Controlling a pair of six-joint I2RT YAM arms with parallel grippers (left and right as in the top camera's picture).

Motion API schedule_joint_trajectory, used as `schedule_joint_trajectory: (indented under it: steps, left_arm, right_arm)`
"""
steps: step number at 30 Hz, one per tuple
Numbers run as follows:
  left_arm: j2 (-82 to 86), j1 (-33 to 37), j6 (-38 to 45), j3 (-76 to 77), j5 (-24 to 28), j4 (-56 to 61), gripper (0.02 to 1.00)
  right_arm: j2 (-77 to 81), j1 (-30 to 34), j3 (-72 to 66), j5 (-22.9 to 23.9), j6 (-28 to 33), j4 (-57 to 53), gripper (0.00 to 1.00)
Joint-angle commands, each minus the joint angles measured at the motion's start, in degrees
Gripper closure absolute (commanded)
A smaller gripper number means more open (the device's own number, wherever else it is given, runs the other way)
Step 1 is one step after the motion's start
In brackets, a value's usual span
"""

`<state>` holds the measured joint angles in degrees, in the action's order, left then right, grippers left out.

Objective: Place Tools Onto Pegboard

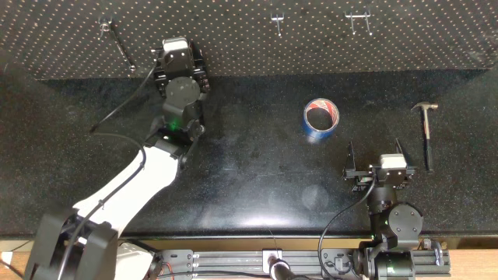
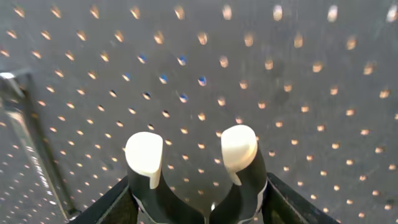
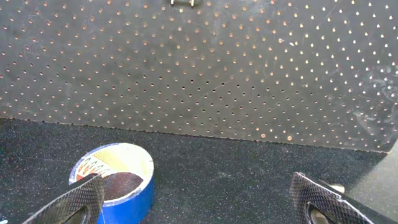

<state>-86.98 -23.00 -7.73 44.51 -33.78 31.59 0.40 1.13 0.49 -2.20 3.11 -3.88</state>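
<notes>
A metal wrench [image 1: 118, 43] hangs on the black pegboard [image 1: 233, 35] at the upper left; its shaft [image 2: 28, 143] also shows in the left wrist view. My left gripper [image 1: 177, 58] is at the foot of the board just right of the wrench, its fingers [image 2: 144, 158] closed on a tool with black-and-white handles, facing the pegboard [image 2: 280, 74]. A blue tape roll [image 1: 320, 118] lies on the dark table right of centre. A hammer [image 1: 426, 132] lies at the far right. My right gripper [image 1: 375, 155] rests near the front edge, open and empty, with the tape roll [image 3: 115, 177] ahead of it.
Two empty metal hooks [image 1: 278, 21] [image 1: 358, 20] stick out of the pegboard at the upper right; one hook [image 3: 181, 3] shows in the right wrist view. The dark table [image 1: 249, 171] has free room in the middle.
</notes>
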Motion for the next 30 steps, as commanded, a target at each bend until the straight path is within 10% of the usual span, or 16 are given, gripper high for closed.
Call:
schedule_joint_trajectory:
  steps: [1,22,30]
  left_arm:
    - [-2.5,0.2,-0.8,3.2,0.2,0.4,0.989]
    - [-4.5,0.2,-1.9,4.0,2.6,0.4,0.796]
    - [-4.5,0.2,-1.9,4.0,2.6,0.4,0.441]
  right_arm:
    - [-0.3,0.2,-0.3,0.3,0.2,-0.1,0.025]
    - [-0.3,0.2,-0.3,0.3,0.2,-0.1,0.025]
    - [-0.3,0.2,-0.3,0.3,0.2,-0.1,0.029]
